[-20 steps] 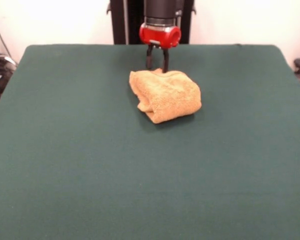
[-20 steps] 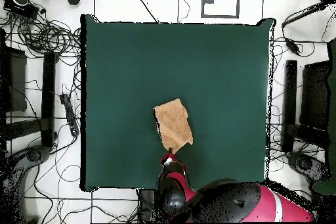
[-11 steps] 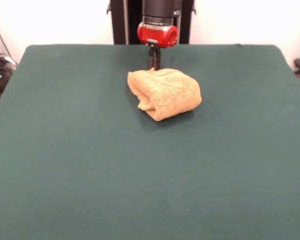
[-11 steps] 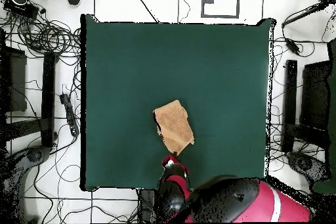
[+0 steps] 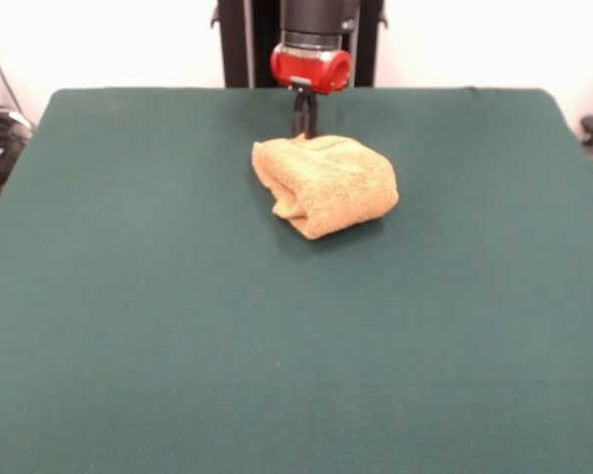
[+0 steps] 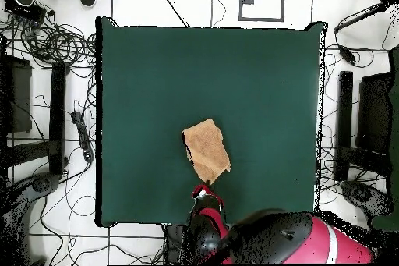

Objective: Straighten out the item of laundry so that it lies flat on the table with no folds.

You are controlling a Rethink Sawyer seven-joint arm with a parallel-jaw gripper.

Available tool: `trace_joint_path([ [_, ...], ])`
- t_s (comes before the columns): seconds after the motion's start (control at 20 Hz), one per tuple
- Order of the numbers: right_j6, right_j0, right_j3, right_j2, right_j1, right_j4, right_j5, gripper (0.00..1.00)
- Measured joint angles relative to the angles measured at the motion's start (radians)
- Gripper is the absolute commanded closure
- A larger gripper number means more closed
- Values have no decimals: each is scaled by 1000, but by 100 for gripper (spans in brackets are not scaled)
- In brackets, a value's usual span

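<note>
Item: small golden-orange terry-cloth towel (image 5: pixel 325 184), lying bunched and folded over on the large dark green felt table (image 5: pixel 178 326). My red-and-black gripper (image 5: pixel 303 125) is pinching, jaws closed together, the towel's far edge.

The small golden-orange terry-cloth towel (image 5: pixel 325 185) lies bunched on the large dark green felt-covered table (image 5: pixel 178 326), a little above the middle of the front view and slightly right of centre. The red and black arm's end effector (image 5: pixel 303 118) comes down at the towel's upper edge (its tips together there), touching the cloth. In the overhead view the towel (image 6: pixel 207 149) sits below centre, with the end effector (image 6: pixel 207 190) at its lower corner.
</note>
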Motion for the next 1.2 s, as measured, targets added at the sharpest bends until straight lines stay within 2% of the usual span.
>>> trace_joint_path([
  [0.1,0,1,3,3,-10,9,15,100],
  [0.2,0,9,14,9,-58,40,86,100],
  [0.4,0,33,21,10,-167,83,276,100],
  [0.55,0,48,17,11,-276,97,490,100],
  [0.85,0,90,-22,16,-457,85,810,100],
  [1.0,0,92,-75,40,-553,49,964,100],
  [1.2,0,78,-136,79,-609,4,1055,100],
])
